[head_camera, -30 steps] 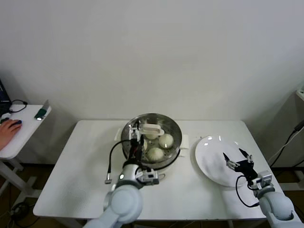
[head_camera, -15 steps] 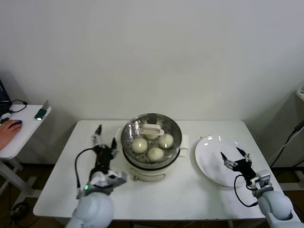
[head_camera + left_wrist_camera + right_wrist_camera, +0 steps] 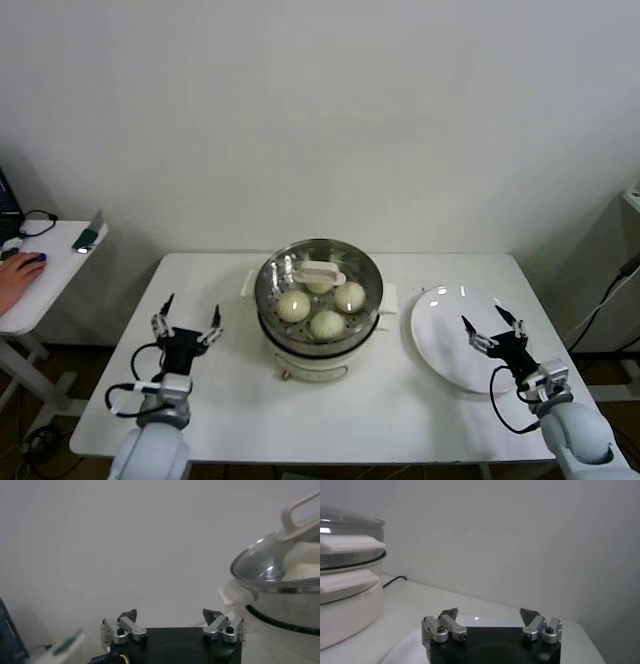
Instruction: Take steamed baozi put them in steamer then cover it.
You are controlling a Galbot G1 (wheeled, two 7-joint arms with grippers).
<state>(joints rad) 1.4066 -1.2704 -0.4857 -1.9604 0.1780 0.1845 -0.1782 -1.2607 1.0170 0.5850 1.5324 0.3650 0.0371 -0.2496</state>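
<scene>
White table (image 3: 400,400) against a pale wall. Steamer (image 3: 318,340) sits at the table's middle, the cover (image 3: 318,283) seated on its rim. Baozi (image 3: 327,323) lie inside under the glass (three show plainly, a fourth sits partly behind the handle). White plate (image 3: 440,340) just right of the steamer. Left gripper (image 3: 186,327) hovers left of the steamer, fingers spread, holding nothing. Right gripper (image 3: 491,327) over the plate, fingers likewise apart.

Lighting: bright, even, diffuse overhead.
White glare spots mark the plate (image 3: 445,335) and cover (image 3: 318,277); shadows faint; both wrist views look hazy, backgrounds soft.
</scene>
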